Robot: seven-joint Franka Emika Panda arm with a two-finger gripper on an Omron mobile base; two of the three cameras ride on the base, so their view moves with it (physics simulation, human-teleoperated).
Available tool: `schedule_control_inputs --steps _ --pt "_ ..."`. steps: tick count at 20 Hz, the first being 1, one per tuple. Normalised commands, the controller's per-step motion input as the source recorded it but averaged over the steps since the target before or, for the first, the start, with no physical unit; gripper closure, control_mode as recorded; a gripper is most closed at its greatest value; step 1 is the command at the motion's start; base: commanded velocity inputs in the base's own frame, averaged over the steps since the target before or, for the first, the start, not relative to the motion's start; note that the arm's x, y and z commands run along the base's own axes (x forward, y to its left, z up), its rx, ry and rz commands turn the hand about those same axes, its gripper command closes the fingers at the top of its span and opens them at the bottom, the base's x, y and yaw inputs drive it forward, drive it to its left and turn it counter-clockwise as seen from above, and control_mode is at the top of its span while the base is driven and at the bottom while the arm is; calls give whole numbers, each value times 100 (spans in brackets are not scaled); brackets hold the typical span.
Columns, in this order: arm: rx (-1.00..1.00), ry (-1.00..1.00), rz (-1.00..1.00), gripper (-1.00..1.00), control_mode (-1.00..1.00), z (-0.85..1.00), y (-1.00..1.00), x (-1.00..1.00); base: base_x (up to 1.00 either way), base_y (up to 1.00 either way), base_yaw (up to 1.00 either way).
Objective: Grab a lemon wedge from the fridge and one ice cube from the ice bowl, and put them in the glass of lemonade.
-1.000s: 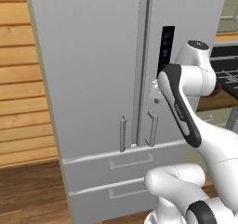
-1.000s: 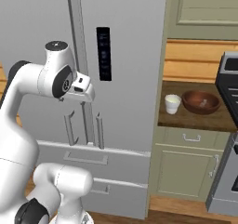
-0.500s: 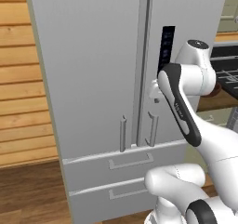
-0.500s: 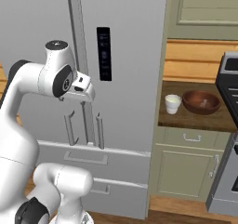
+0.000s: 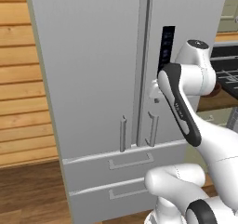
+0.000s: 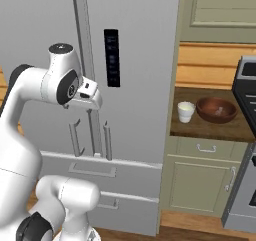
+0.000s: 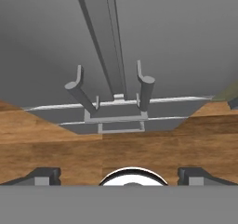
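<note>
Nothing has changed in the last second: the claw (image 7: 119,175) still hangs wide open and empty before the shut fridge (image 5: 93,69), centre frame. No door is opened yet. At right, the glass (image 6: 186,111) and ice bowl (image 6: 216,110) wait on the tabletop (image 6: 210,127).

One fridge (image 6: 135,85) with two bar handles (image 6: 75,137) and two drawers (image 5: 125,165); beside the fridge, one cup (image 6: 186,111) and one bowl (image 6: 217,109)
</note>
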Motion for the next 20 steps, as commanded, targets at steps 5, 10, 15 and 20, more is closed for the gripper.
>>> schedule_control_inputs --steps 5,10,15,20 --pt "0 9 0 -100 -100 0 -5 11 0 0 0" --pt "0 23 0 -100 -100 -1 -1 45 0 0 0" --pt "1 11 0 -100 -100 -28 -22 41 0 0 0" --pt "-8 0 1 -100 -100 -83 -33 16 0 0 0"
